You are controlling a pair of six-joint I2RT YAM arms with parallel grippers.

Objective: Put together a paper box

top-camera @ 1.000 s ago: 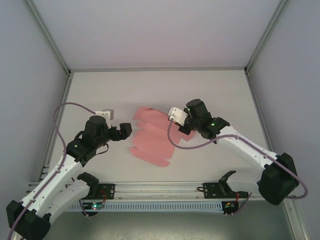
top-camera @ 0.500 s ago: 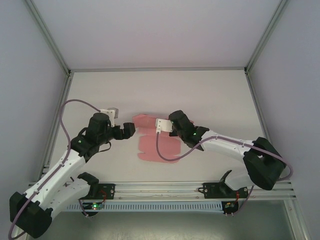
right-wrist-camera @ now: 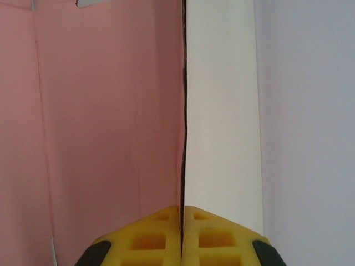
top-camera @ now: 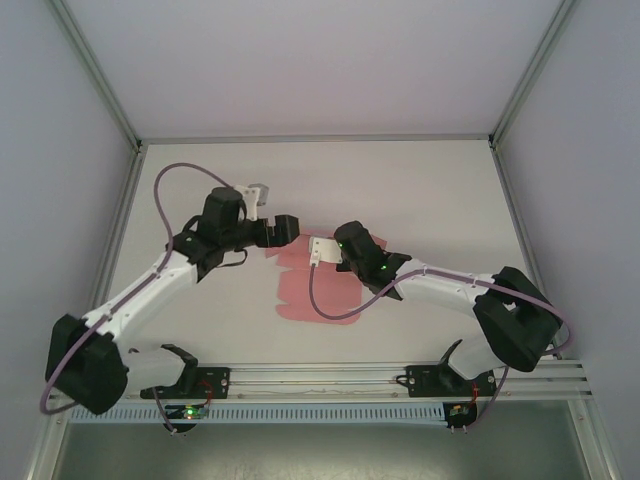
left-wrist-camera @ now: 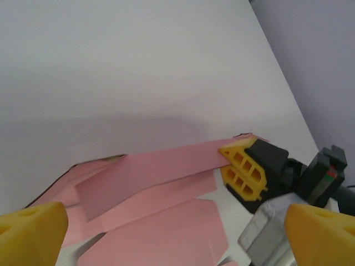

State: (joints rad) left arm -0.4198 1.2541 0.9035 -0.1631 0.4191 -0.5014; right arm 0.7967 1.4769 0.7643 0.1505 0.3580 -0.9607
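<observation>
Paper box (top-camera: 310,295): your pink sheet lies at the table (top-camera: 430,190) centre, one flap (left-wrist-camera: 150,166) raised.
Right gripper (right-wrist-camera: 182,233): fingers clamped on that flap's edge.
Left gripper (left-wrist-camera: 177,230): fingers wide apart, just left of table centre.

Top view: right arm's wrist (top-camera: 358,252) covers far-right part of the paper box (top-camera: 310,295), hiding right jaws' hold on it. Left wrist cam: its near side & left jaws' tips cut off at btm edge. Right wrist cam: it runs off top, left, btm; right jaws cut off at btm
</observation>
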